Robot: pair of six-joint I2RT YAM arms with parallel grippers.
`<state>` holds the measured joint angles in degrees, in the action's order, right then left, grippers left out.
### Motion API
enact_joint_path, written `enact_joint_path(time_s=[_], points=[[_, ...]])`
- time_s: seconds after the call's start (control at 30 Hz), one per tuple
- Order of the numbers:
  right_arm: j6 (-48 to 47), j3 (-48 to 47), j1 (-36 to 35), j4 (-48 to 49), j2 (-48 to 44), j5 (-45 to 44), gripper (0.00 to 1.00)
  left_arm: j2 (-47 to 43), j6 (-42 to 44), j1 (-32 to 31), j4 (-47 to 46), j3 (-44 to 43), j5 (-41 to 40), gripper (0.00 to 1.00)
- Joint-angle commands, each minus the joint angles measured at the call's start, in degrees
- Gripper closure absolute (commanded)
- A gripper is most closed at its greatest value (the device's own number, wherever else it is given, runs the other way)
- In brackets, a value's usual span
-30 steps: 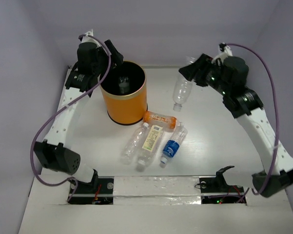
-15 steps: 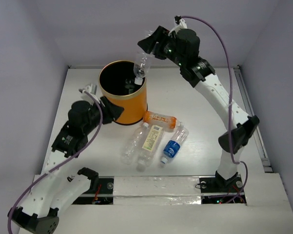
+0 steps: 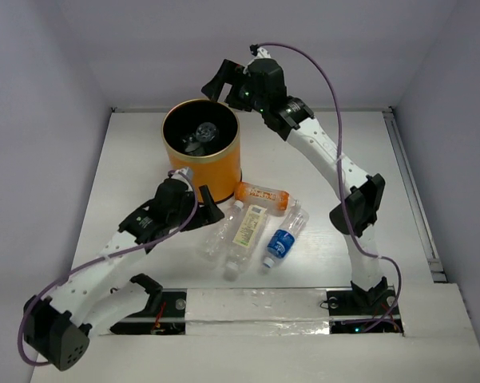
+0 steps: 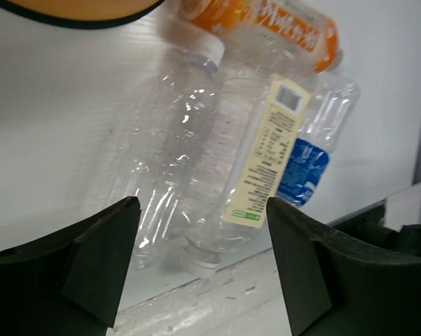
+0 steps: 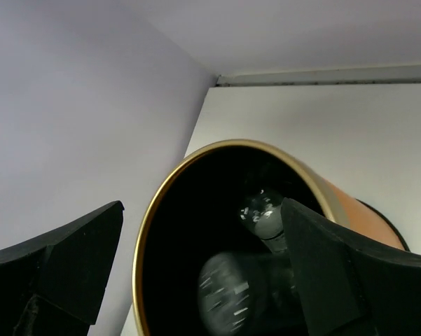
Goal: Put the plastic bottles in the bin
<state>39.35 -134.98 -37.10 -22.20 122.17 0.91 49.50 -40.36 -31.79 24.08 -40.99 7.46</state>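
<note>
**A:** Where do we have our left gripper?

**B:** We hold it low over the white table, jaws spread wide and nothing between them. Just ahead of its fingers lie three bottles side by side. The clear unlabelled plastic bottle is towards the left finger. The clear bottle with the pale yellow label lies against it. The clear bottle with the blue label is towards the right finger.

**A:** And past those?

**B:** Farther ahead we see the orange plastic bottle lying across their far ends. It is just beside the foot of the orange cylindrical bin with the black inside and thin gold rim.

**A:** What about our right gripper?

**B:** We have it above the bin's far rim, tilted down at the opening, jaws wide apart and empty. Below it, down in the bin, we make out two clear bottles. We cannot tell their labels.
</note>
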Motion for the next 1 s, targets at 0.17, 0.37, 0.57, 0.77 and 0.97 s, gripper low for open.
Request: enact_joint_path(time_s=[0.17,0.37,0.57,0.77,0.97], points=[[-6.4,9.8,-0.6,0.8,-17.8,0.1,0.21,10.6,5.8,-5.7,-1.1,-4.2,-4.0,0.22],[-6.4,43.7,-0.6,8.8,-43.5,-0.2,1.0,16.9,9.3,-6.9,-2.4,-5.8,-6.5,0.18],[-2.3,74.7,-0.6,6.3,-62.5,-1.9,0.29,22.8,11.5,-7.4,-4.0,-7.1,-10.9,0.16],[4.8,92.5,-0.6,1.3,-74.6,-2.5,0.0,30.3,13.1,-7.4,-7.0,-7.5,-11.3,0.16],[9.7,96.4,-0.6,-4.2,-72.9,-9.9,0.0,34.8,12.9,-7.4,-9.0,-7.6,-11.2,0.2]])
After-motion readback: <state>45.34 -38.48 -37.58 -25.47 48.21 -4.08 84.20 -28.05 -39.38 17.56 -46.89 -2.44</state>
